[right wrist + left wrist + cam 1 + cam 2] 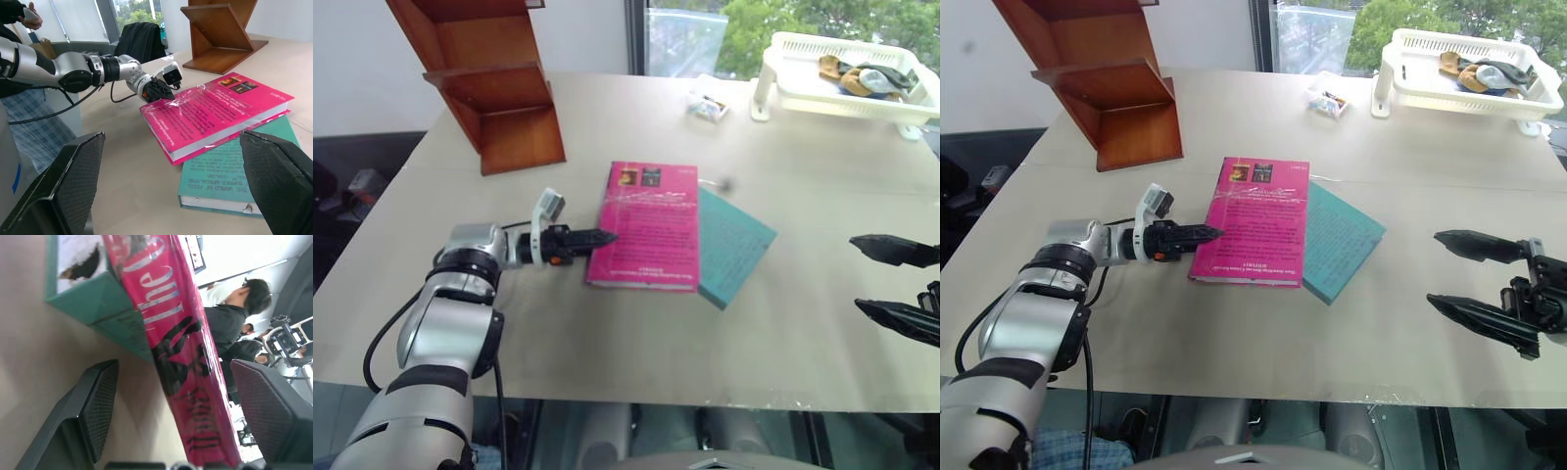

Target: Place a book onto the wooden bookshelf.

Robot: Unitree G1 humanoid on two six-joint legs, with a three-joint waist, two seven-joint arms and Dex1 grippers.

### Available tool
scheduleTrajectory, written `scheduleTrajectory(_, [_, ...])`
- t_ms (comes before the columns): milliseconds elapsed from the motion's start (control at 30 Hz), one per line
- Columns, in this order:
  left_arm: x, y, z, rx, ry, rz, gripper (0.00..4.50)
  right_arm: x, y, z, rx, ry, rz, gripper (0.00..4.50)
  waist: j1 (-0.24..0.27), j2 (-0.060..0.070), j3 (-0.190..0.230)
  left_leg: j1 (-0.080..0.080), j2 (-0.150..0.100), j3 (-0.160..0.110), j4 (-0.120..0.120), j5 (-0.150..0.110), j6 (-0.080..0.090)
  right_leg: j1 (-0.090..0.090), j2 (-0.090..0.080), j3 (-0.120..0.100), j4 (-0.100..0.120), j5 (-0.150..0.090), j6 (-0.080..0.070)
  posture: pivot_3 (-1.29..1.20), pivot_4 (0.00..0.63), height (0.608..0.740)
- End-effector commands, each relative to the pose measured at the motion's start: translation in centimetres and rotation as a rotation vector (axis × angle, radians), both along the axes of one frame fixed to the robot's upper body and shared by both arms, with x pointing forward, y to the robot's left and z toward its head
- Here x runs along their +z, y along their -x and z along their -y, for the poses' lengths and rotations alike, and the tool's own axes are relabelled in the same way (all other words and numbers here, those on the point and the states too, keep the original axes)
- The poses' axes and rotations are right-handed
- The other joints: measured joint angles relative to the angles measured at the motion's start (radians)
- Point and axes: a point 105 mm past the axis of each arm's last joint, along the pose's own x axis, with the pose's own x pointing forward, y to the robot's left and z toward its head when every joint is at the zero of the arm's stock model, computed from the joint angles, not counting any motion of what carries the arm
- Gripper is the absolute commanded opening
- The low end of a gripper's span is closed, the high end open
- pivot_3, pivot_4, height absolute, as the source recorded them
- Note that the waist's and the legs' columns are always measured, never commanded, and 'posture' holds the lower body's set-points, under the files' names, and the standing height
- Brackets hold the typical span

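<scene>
The book [646,227] lies flat near the middle of the table [607,333], its right long edge overlapping a teal-green book [736,245] beneath and beside it; the wooden bookshelf [484,78] stands well apart at the table's far left corner, its tiers bare so far as they show. The left gripper [599,236] points level at the pink spine, and the left wrist view shows its fingers spread to either side of that spine, released and holding nothing; the step in hand looks like the approach for the grasp, with the lift and carry not yet begun. The next move would seem to call for easing the jaws further over the spine, closing firmly on the glossy cover, and taking the pink volume alone without dragging the teal one. The right gripper [1484,284] hovers open over the table's right edge, well apart from both books. The table is pale beige; a white basket [847,73] of small items sits at the far right by a window [783,29] with greenery outside; a small packet [707,106] lies near it; people [234,313] show in the room behind.
</scene>
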Motion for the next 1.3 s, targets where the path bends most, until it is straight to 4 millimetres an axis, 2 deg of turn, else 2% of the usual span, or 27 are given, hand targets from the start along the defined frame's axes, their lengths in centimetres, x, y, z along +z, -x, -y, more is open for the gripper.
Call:
scheduleTrajectory(33, [0.5,-0.1,0.6,-0.013,0.04,0.009,3.96,0.9,0.2,0.2,-0.002,0.013,0.037,4.5,0.0,0.0,0.0,0.0,0.0,0.0,0.0,0.0,0.0,0.0,0.0,0.0,0.0,0.0,0.0,0.0,0.15,0.74])
scheduleTrajectory(67, [0.4,-0.1,0.7,-0.013,0.045,0.006,3.96,0.9,0.2,0.2,-0.002,0.015,0.036,4.5,0.002,0.0,0.0,0.0,0.0,0.0,0.0,0.0,0.0,0.0,0.0,0.0,0.0,0.0,0.0,0.0,0.15,0.74])
scheduleTrajectory(100, [0.3,-0.1,0.8,-0.015,0.049,0.004,3.58,0.9,0.2,0.3,-0.002,0.016,0.035,4.5,0.002,0.0,0.0,0.0,0.0,0.0,0.0,0.0,0.0,0.0,0.0,0.0,0.0,0.0,0.0,0.0,0.15,0.74])
scheduleTrajectory(133, [0.3,0.0,0.9,-0.018,0.05,0.002,3.44,0.9,0.2,0.3,-0.002,0.017,0.034,4.5,0.001,0.0,0.0,0.0,0.0,0.0,0.0,0.0,0.0,0.0,0.0,0.0,0.0,0.0,0.0,0.0,0.15,0.74])
scheduleTrajectory(233, [0.3,0.1,0.8,-0.02,0.059,-0.004,2.22,1.1,0.3,0.4,0.005,0.017,0.029,4.5,0.0,0.0,0.0,0.0,0.0,0.0,0.0,0.0,0.0,0.0,0.0,0.0,0.0,0.0,0.0,0.0,0.15,0.74])
scheduleTrajectory(367, [0.4,0.2,0.5,-0.01,0.073,-0.003,0.86,0.7,0.2,0.7,0.001,0.027,0.013,4.5,0.0,0.0,0.0,0.0,0.0,0.0,0.0,0.0,0.0,0.0,0.0,0.0,0.0,0.0,0.0,0.0,0.15,0.74])
scheduleTrajectory(467, [1.5,0.3,0.5,-0.019,0.117,0.023,0.35,0.5,0.1,0.7,0.002,0.031,0.007,4.5,0.0,0.0,0.0,0.0,0.0,0.0,0.0,0.0,0.0,0.0,0.0,0.0,0.0,0.0,0.0,0.0,0.15,0.74])
scheduleTrajectory(600, [4.3,1.0,1.0,-0.09,0.178,0.12,0.25,0.4,0.1,0.9,-0.004,0.038,0.005,4.5,-0.001,0.0,0.0,-0.001,0.0,-0.001,0.0,0.0,0.0,0.0,0.0,0.0,0.0,0.0,0.0,0.0,0.15,0.74])
scheduleTrajectory(733, [9.3,2.3,1.6,-0.196,0.215,0.347,0.25,0.7,0.0,1.4,-0.017,0.028,0.015,4.5,0.0,0.0,0.0,-0.001,0.0,-0.001,0.001,0.0,0.0,0.0,-0.001,-0.001,0.0,0.0,0.0,0.0,0.15,0.74])
scheduleTrajectory(800, [11.2,2.8,1.9,-0.226,0.17,0.489,0.25,1.0,-0.1,1.8,-0.026,0.018,0.026,4.5,0.0,0.0,0.0,-0.001,0.0,-0.001,0.001,0.0,0.0,0.0,-0.001,-0.001,0.0,0.0,0.0,0.0,0.15,0.74])
scheduleTrajectory(900, [13.8,2.3,2.8,-0.192,0.037,0.757,0.25,1.5,-0.6,2.5,-0.044,-0.019,0.043,4.5,0.002,0.0,0.0,0.0,0.0,-0.001,0.001,0.0,0.0,0.001,-0.001,-0.001,0.0,0.0,0.0,0.0,0.15,0.74])
scheduleTrajectory(967, [15.9,1.0,3.4,-0.092,-0.084,0.979,0.25,1.5,-1.0,3.0,-0.058,-0.056,0.047,4.5,0.004,0.0,0.0,0.0,0.0,-0.001,0.002,0.0,0.0,0.001,-0.001,-0.001,0.0,0.0,0.0,0.0,0.15,0.74])
scheduleTrajectory(1033, [18.0,0.2,4.0,-0.004,-0.141,1.125,0.25,1.1,-1.2,3.3,-0.068,-0.066,0.038,4.5,0.011,0.0,0.0,0.0,0.0,-0.002,0.002,0.0,0.0,0.001,0.0,-0.001,0.0,0.0,0.0,0.0,0.15,0.74])
scheduleTrajectory(1200, [21.4,-1.3,4.7,0.163,-0.382,1.513,0.25,0.6,-1.8,3.4,-0.08,-0.09,0.044,4.5,0.013,0.0,0.0,-0.001,0.0,0.0,0.003,0.0,0.0,0.001,0.001,0.0,0.0,0.0,0.0,0.0,0.15,0.74])
scheduleTrajectory(1300, [23.8,-2.9,4.4,0.278,-0.72,1.861,0.25,0.5,-2.1,3.5,-0.083,-0.09,0.048,4.5,0.016,0.0,0.0,-0.001,0.0,0.0,0.003,0.0,0.0,0.001,0.001,0.0,0.0,0.0,0.0,0.0,0.15,0.74])
